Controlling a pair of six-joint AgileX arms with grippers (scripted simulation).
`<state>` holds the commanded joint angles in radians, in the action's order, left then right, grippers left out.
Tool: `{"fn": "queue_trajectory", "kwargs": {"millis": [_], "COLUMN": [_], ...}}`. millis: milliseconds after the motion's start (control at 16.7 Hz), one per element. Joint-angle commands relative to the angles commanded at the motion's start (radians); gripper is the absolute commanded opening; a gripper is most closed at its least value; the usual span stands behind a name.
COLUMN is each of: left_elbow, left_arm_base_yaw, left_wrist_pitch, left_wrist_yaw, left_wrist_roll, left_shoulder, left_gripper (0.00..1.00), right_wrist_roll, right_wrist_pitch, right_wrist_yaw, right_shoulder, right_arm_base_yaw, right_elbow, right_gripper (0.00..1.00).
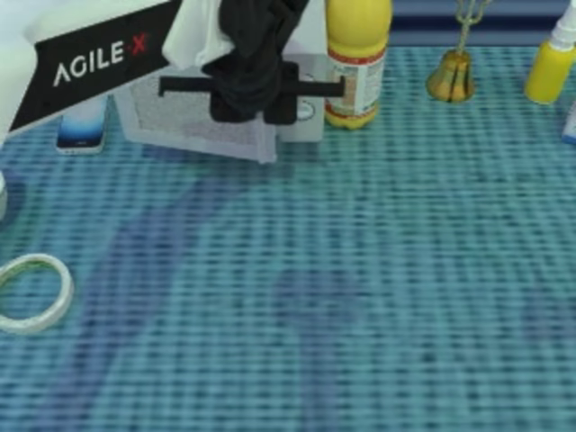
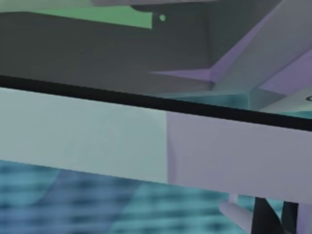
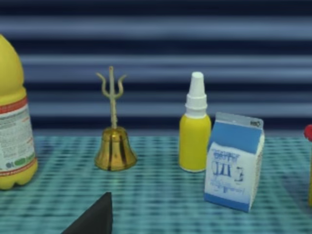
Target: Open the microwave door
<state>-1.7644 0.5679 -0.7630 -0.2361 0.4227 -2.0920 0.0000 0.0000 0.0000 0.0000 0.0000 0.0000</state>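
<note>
White-grey microwave (image 1: 216, 112), speckled grey mesh door (image 1: 193, 112), yellow bottle (image 1: 357, 54), teal woven table (image 1: 360, 288).

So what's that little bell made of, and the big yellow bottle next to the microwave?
The bell looks like polished brass or another gold-coloured metal: it is shiny, with bright glints on its curved body. The big yellow bottle seems to be smooth plastic: an even yellow, a soft sheen and a printed label around it. As this is a rendered scene, both are only guesses from looks.

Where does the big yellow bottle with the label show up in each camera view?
Top view: the big yellow bottle stands at the far edge, right beside the microwave.
Left wrist view: not in it.
Right wrist view: partly cut off at the picture's edge.
Shared landmark: the gold bell, next to the bottle in both.
</note>
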Motion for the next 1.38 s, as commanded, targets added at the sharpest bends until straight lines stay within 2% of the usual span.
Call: {"fn": "queue_trajectory", "kwargs": {"millis": [420, 900, 1380], "left_elbow": [0.003, 0.138, 0.139], "left_arm_base_yaw": [0.007, -0.014, -0.015], "left_wrist_pitch": [0.002, 0.068, 0.069], "left_wrist_yaw": [0.006, 0.055, 0.055], "left_wrist_roll": [0.001, -0.106, -0.107], "left_shoulder": [-0.002, 0.09, 0.092], "left_gripper": [0.0, 0.0, 0.0], "right_wrist_roll": [0.0, 0.0, 0.0], "right_wrist_pitch": [0.0, 0.0, 0.0], "right_wrist_yaw": [0.0, 0.0, 0.0], "right_shoulder": [0.0, 0.0, 0.0], "right_arm_base_yaw": [0.0, 0.0, 0.0], "right_elbow": [0.0, 0.0, 0.0], "right_gripper": [1.0, 1.0, 1.0]}}
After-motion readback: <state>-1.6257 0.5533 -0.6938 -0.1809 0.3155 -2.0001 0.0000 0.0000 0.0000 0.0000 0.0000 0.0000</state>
